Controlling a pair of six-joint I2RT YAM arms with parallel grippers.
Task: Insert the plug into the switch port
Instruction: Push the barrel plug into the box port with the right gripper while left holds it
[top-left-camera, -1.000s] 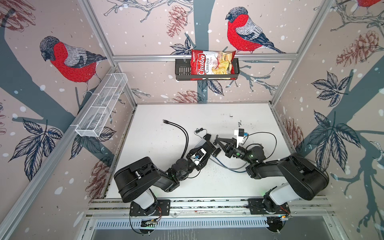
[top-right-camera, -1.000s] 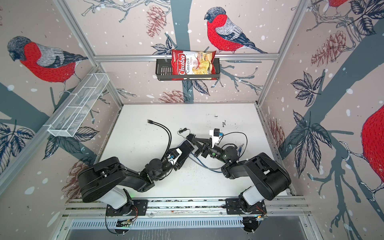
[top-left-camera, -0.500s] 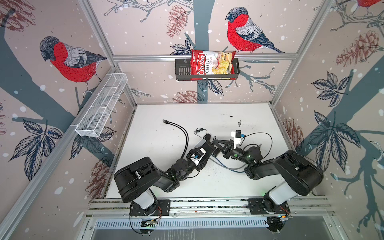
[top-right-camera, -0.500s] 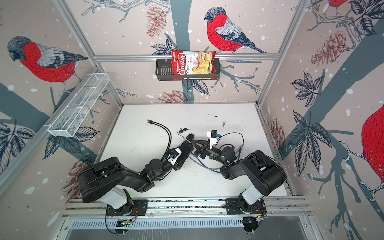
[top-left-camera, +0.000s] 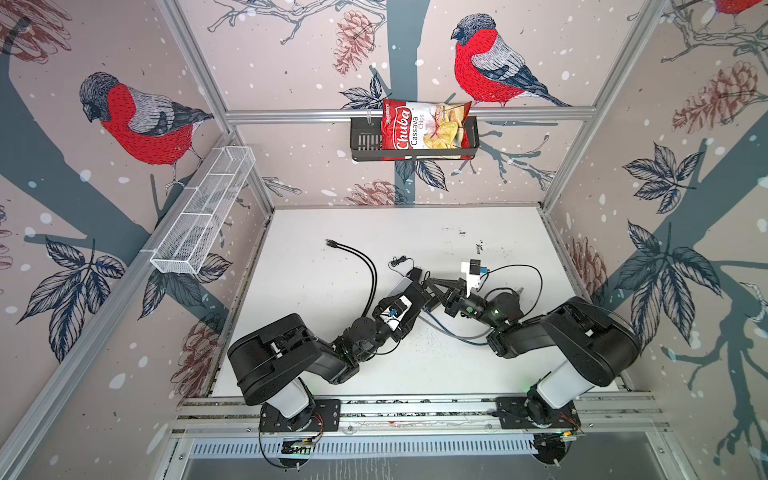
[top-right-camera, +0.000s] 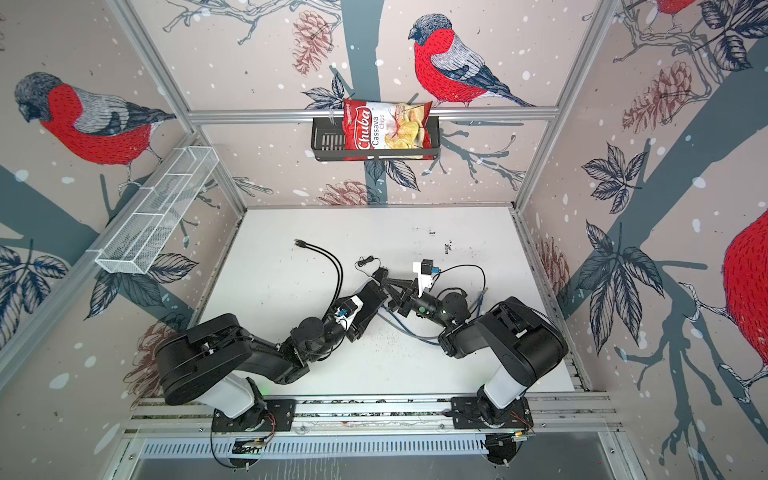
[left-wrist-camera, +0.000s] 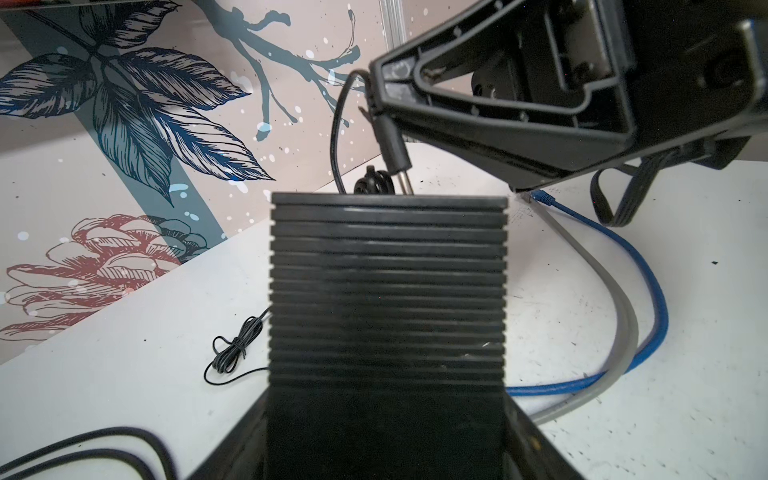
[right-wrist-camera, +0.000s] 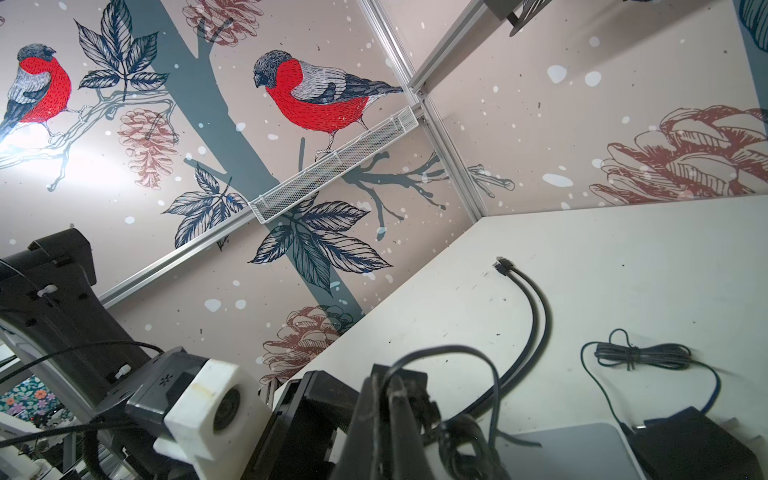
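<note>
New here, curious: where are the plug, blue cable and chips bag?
plug (left-wrist-camera: 391, 145), left wrist view, black sleeve.
blue cable (left-wrist-camera: 660, 311), left wrist view, outer bend.
chips bag (top-left-camera: 424, 131), in a top view, printed front.

Left arm (top-left-camera: 274, 357) and right arm (top-left-camera: 590, 336), both chunky glossy-black shells on white base columns (top-left-camera: 291, 401), green lights (top-left-camera: 495, 310) glowing, white wrist-camera blocks (top-left-camera: 471, 278).

I see the switch (left-wrist-camera: 386, 291) — black, ribbed — near the tabletop's (top-left-camera: 316, 282) middle; the black barrel plug (left-wrist-camera: 392, 145) tilts, metal tip just at one end of the switch.
</note>
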